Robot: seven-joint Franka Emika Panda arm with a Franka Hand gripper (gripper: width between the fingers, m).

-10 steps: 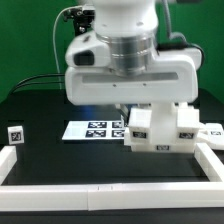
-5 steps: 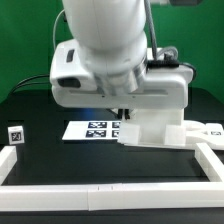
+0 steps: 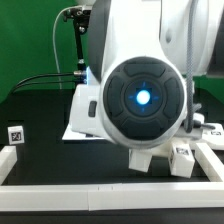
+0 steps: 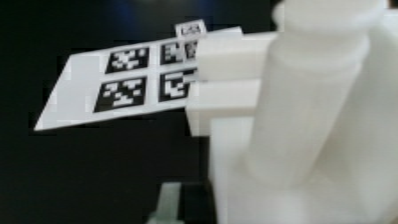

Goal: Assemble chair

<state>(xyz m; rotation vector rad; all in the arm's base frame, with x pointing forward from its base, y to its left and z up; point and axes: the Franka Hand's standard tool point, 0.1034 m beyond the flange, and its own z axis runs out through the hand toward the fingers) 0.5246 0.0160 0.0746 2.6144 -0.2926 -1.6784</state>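
Filling the middle of the exterior view, nearest the lens, is the white arm (image 3: 150,45), its round dark cap (image 3: 140,98) glowing blue at the centre. Along the lower edge of that frame runs a white border rail (image 3: 90,192), edging the black table (image 3: 50,165). Under the arm, at lower right, the chair (image 3: 186,162) shows as joined white blocks with a small black-and-white tag on one face; the pattern is too blurred to read. The pincer is pressed together. It pinches part of the chair. In the wrist view the chair (image 4: 302,140) is a close, blurred white mass, and beyond it lies the marker board (image 4: 125,85) with four square tags. At the exterior view's left edge a loose tagged piece (image 3: 15,133) stands on the table, well apart from the chair. Farther back, a corner of the marker board (image 3: 72,131) shows beside the arm. Behind, at upper left, hang black cables (image 3: 45,78) before a green backdrop (image 3: 30,40)
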